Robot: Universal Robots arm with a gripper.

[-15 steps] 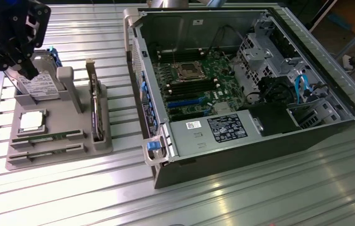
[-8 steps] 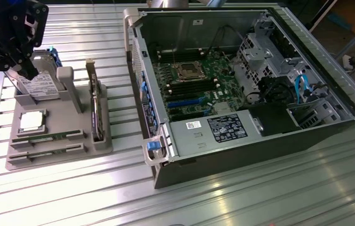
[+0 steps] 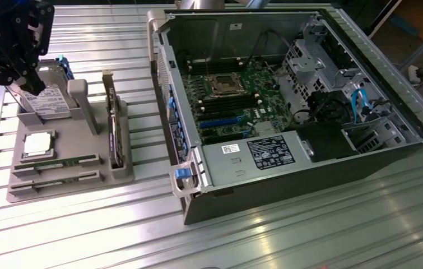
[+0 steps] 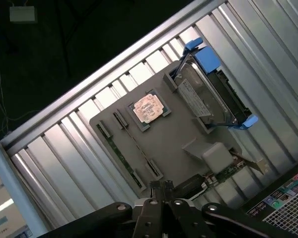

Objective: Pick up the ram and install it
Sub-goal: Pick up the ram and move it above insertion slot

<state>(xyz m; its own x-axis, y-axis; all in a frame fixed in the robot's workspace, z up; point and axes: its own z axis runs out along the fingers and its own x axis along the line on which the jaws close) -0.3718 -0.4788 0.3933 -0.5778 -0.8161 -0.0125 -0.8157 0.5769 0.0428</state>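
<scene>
The ram (image 3: 54, 164) is a thin green stick lying in a slot near the front of the grey holder tray (image 3: 69, 188). A second similar stick (image 3: 56, 180) lies in the slot just in front of it. In the wrist view the ram (image 4: 121, 153) runs along the tray's edge. My gripper (image 3: 32, 87) hangs high above the front of the tray, near the ram. Its fingers (image 4: 161, 191) are shut with nothing between them.
The tray also holds a silver hard drive with blue clips (image 3: 47, 103), a square processor (image 3: 38, 143) and an upright dark expansion card (image 3: 114, 131). An open computer case (image 3: 286, 179) lies on the exterior view's right, its motherboard (image 3: 230, 103) exposed. Ribbed metal table (image 3: 308, 235) all around.
</scene>
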